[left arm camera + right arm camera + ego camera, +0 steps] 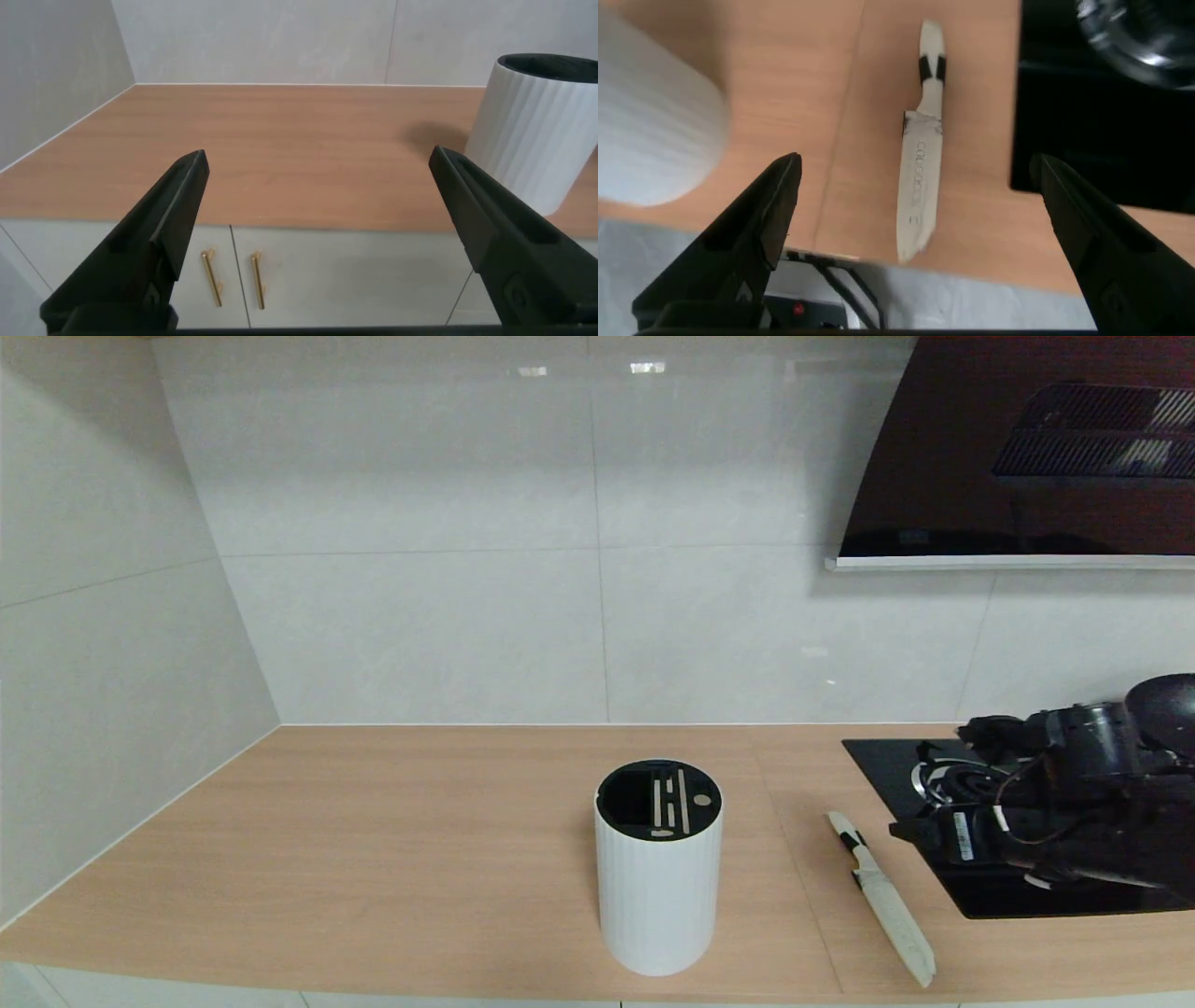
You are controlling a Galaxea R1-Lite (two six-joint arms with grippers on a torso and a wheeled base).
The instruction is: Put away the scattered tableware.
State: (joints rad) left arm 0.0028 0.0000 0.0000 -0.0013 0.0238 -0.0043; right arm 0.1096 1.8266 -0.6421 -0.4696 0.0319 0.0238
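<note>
The bench [420, 859] runs along the back wall and meets a side wall at its left end. A slotted knife holder [658, 896] stands upright near the front edge, about midway along. To its right and apart from it, a knife [882, 896] lies flat, handle toward the back wall and blade tip toward the front edge. Just right of the knife, a cooktop [878, 756] sits in the bench's right end, with a range hood [1018, 457] on the wall above it. Two cabinet handles [256, 280] hang below the front edge.

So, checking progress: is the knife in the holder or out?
Out. The knife lies flat on the counter, right of the upright white holder.
</note>
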